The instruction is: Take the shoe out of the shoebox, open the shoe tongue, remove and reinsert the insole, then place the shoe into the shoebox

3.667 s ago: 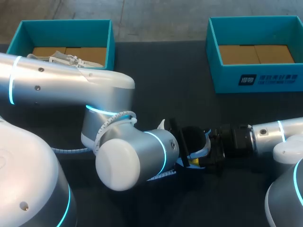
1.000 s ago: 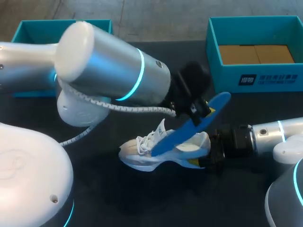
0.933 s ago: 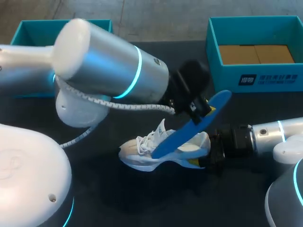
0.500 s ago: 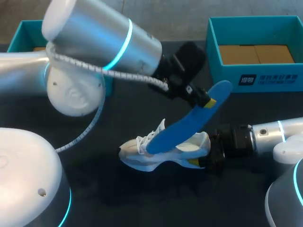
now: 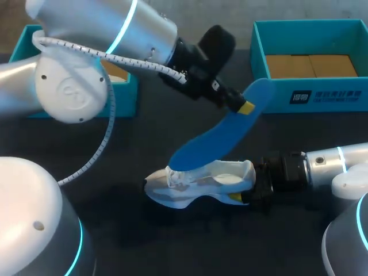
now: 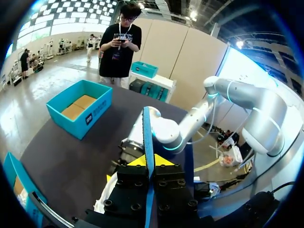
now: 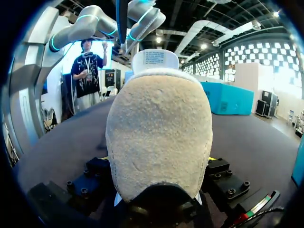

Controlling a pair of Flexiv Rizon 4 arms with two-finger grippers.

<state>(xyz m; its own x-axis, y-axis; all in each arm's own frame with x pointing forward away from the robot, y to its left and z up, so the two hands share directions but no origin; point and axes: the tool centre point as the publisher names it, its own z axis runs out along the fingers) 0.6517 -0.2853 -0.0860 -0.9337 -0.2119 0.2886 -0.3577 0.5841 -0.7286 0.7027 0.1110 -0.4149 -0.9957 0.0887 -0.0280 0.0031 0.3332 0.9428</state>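
Note:
A white sneaker stands upright on the dark table, toe to the left. My right gripper is shut on its heel; in the right wrist view the beige heel fills the space between the fingers of this gripper. My left gripper hangs above the table behind the shoe, shut on the heel end of a blue insole. The insole slants down to the shoe's front, where its tip is over the laces; I cannot tell if it touches. In the left wrist view the insole stands edge-on in that gripper.
An open teal shoebox with a cardboard floor stands at the back right. A second teal box stands at the back left, mostly hidden behind my left arm. My right arm lies low along the table's right side.
My left gripper has risen and drawn back toward the far side, pulling the blue insole up out of the shoe. The right gripper and the shoe have stayed put.

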